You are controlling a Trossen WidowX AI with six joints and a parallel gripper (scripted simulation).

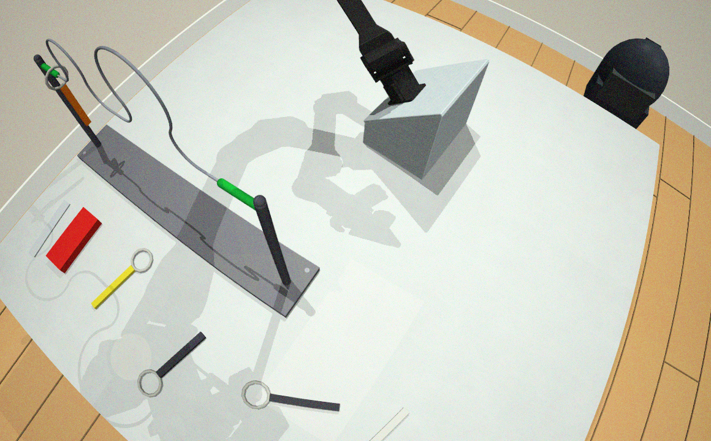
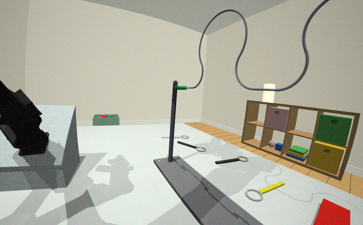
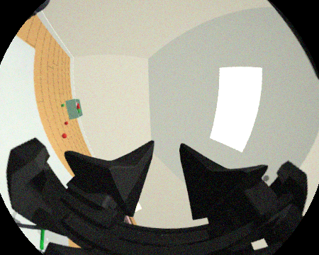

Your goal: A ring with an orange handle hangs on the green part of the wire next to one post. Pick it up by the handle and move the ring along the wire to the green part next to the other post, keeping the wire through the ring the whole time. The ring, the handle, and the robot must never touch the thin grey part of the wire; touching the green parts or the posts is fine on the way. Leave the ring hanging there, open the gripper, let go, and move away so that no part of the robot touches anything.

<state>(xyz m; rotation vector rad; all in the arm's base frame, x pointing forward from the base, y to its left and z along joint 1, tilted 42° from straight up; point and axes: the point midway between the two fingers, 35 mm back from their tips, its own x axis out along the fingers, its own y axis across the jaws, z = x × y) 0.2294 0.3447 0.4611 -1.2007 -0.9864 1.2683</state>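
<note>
The ring (image 1: 46,81) hangs around the green part (image 1: 46,68) beside the far post (image 1: 93,136), its orange handle (image 1: 75,105) pointing down along that post. The thin grey wire (image 1: 149,84) (image 2: 246,30) loops across to the green part (image 1: 237,193) (image 2: 181,87) at the near post (image 1: 274,241) (image 2: 172,120), where no ring hangs. My gripper (image 3: 166,145) is partly open and empty in the wrist view, with wall and ceiling beyond the fingertips. It is outside the top and exterior views, so its distance from the ring cannot be told.
The wire's grey base plate (image 1: 155,175) (image 2: 177,179) lies on the table. My arm rises from a grey wedge block (image 1: 396,136). A red block (image 1: 73,238) (image 2: 334,214), a yellow-handled ring (image 1: 114,286) (image 2: 272,187) and two dark-handled rings lie beside the plate.
</note>
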